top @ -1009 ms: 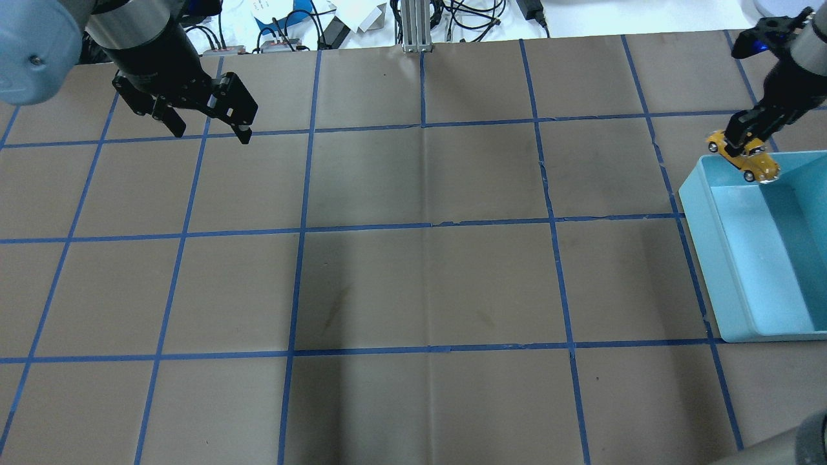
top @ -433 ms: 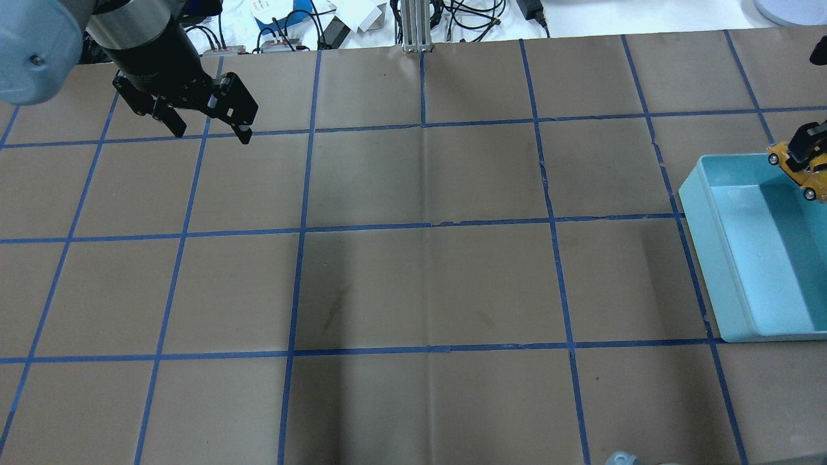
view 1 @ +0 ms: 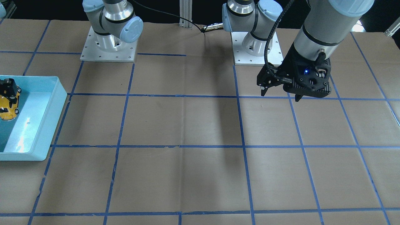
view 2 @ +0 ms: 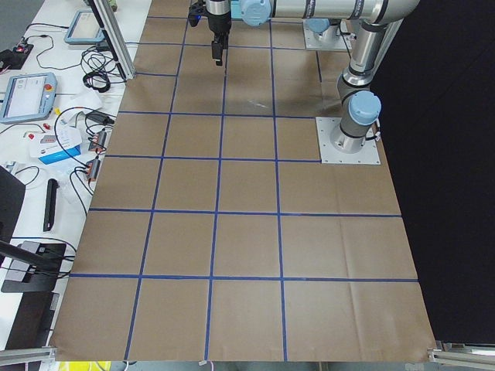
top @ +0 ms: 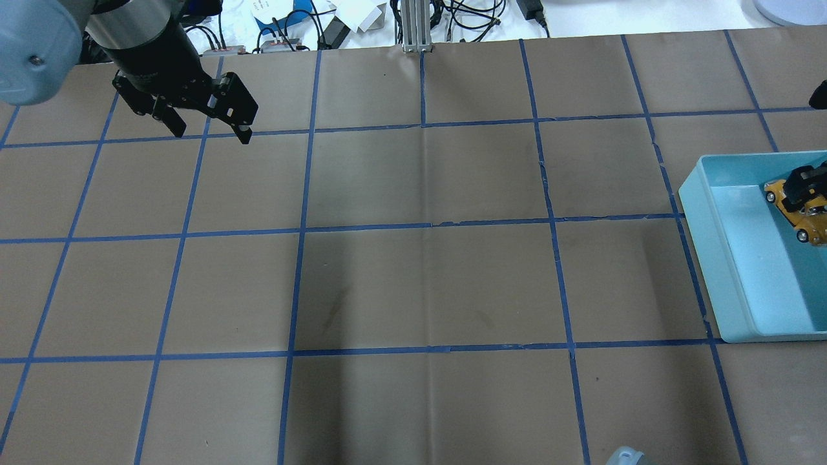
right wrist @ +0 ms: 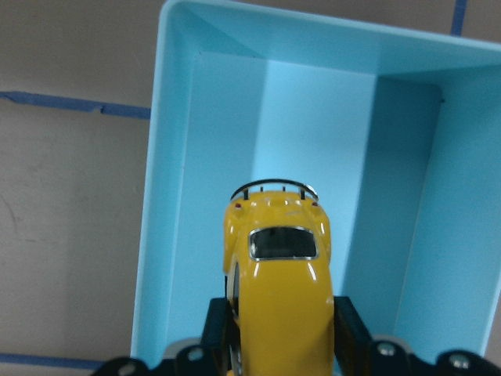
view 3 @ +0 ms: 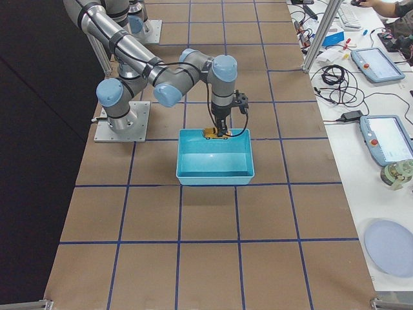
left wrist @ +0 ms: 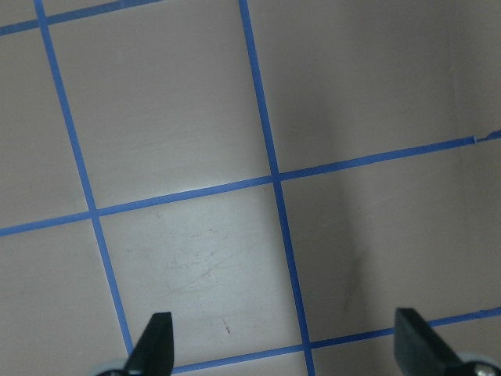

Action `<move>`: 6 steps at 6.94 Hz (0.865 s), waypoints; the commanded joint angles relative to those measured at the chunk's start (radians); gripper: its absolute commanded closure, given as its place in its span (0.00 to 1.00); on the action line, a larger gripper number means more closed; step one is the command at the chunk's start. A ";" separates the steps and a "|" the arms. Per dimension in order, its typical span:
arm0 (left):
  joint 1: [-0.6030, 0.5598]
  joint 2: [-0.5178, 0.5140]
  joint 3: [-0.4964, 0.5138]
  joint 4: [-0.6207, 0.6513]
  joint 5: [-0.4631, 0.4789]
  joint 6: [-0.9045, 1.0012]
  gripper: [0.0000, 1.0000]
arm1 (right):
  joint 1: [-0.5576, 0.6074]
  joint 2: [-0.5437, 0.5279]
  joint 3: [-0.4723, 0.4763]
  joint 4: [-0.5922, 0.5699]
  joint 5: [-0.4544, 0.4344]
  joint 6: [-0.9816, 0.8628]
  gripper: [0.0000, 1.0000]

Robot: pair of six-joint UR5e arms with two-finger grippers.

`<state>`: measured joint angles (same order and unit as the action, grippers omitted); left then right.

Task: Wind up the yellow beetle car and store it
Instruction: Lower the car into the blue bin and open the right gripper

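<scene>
The yellow beetle car (top: 800, 210) hangs in my right gripper (top: 803, 187), which is shut on its sides. It is over the far end of the light blue bin (top: 714, 252), inside its walls. The right wrist view shows the car (right wrist: 278, 274) between the two black fingers (right wrist: 348, 321), with the bin floor (right wrist: 313, 117) below. The car also shows in the front view (view 1: 7, 107) and in the right side view (view 3: 216, 134). My left gripper (top: 208, 129) is open and empty, above the far left of the table; it also shows in the front view (view 1: 280, 93).
The table is brown paper with a blue tape grid. Cables, boxes and an aluminium post (top: 413, 26) lie beyond its far edge. The two arm bases (view 1: 107, 43) stand at the robot side. Tablets and a pale plate (view 3: 390, 242) lie on the side bench.
My right gripper has carried the car from above the bin's far corner to the right and towards me, over the bin's far end. The left arm has not moved.
</scene>
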<state>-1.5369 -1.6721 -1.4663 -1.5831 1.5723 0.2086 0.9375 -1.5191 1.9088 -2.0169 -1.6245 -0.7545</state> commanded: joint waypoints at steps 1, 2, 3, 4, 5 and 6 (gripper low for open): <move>0.001 0.000 0.000 0.000 0.000 0.000 0.00 | -0.045 -0.003 0.158 -0.237 -0.002 0.004 0.64; 0.000 0.000 0.000 0.000 0.000 0.000 0.00 | -0.046 -0.001 0.176 -0.250 -0.002 0.009 0.64; 0.000 0.000 0.000 0.000 0.000 0.000 0.00 | -0.046 0.016 0.176 -0.252 -0.002 0.006 0.64; 0.000 0.000 0.000 0.000 0.000 0.000 0.00 | -0.055 0.048 0.176 -0.258 0.000 0.003 0.64; 0.000 0.000 0.000 0.000 0.000 0.000 0.00 | -0.083 0.083 0.176 -0.276 0.003 0.007 0.63; 0.000 0.000 0.000 0.000 0.000 0.000 0.00 | -0.086 0.106 0.176 -0.299 0.002 0.009 0.63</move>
<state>-1.5371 -1.6720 -1.4665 -1.5831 1.5723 0.2086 0.8633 -1.4450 2.0841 -2.2922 -1.6230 -0.7478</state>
